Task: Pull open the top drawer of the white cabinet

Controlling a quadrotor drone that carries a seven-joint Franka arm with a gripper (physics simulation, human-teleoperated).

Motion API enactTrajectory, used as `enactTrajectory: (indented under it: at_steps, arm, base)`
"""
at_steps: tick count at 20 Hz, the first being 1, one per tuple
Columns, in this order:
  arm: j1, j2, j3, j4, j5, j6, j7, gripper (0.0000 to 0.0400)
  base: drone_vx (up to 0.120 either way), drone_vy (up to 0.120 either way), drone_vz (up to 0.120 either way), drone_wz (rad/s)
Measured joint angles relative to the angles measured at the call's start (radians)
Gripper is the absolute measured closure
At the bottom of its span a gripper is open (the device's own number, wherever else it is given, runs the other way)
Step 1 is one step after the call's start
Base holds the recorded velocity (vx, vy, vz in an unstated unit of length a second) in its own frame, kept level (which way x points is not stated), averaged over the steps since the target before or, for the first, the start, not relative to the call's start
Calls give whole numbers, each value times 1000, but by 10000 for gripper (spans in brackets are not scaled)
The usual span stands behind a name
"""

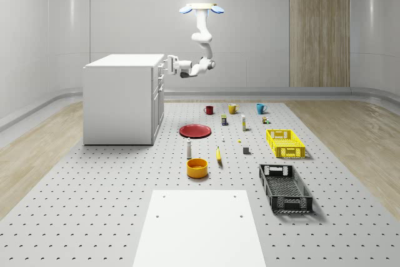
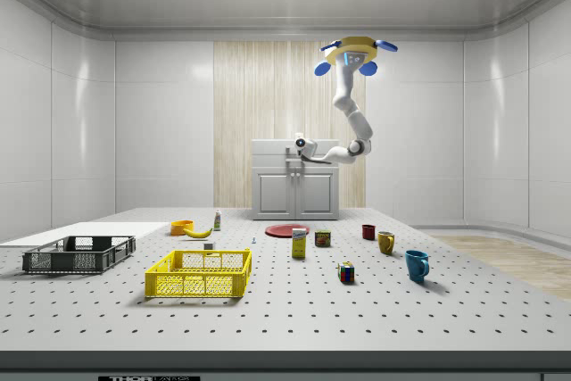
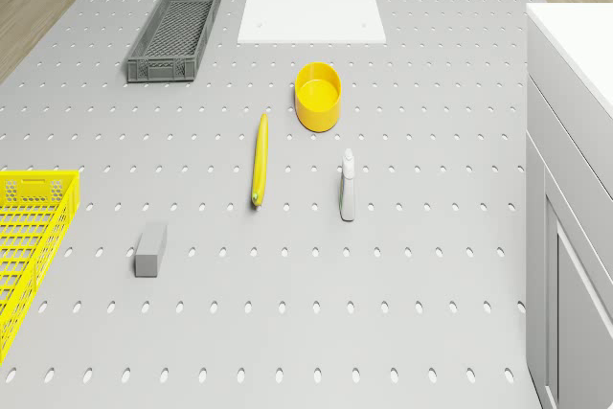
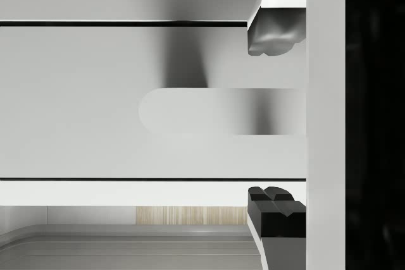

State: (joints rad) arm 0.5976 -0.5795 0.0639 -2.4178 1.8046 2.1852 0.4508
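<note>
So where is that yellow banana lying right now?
In the whole-scene view the yellow banana lies flat on the pegboard floor, just right of the round orange bowl and the small white bottle, in front of the white cabinet.

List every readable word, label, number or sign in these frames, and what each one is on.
None can be read.
Strip at the side view's bottom edge: white marks, too small to read.
Box and can on the table: printed labels, too blurred to read.
White cabinet, crates, mugs: no visible text.

Drone (image 1: 200, 9) hovers high; arm (image 1: 201, 42) hangs bent; fingers (image 4: 275, 33) spread apart.
</note>
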Motion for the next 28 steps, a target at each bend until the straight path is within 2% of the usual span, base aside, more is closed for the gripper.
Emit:
enactTrajectory:
  at_steps: [9, 21, 24, 28]
  arm:
    - [-29, 17, 40, 16, 23, -1, -4, 95]
    - [-67, 18, 71, 27, 28, -13, 11, 95]
    - [-75, 17, 78, 28, 29, -16, 13, 192]
    - [-85, 16, 85, 28, 31, -20, 15, 257]
  base:
    - [0, 0, 0, 0]
    - [0, 0, 0, 0]
    - [0, 0, 0, 0]
    - [0, 0, 0, 0]
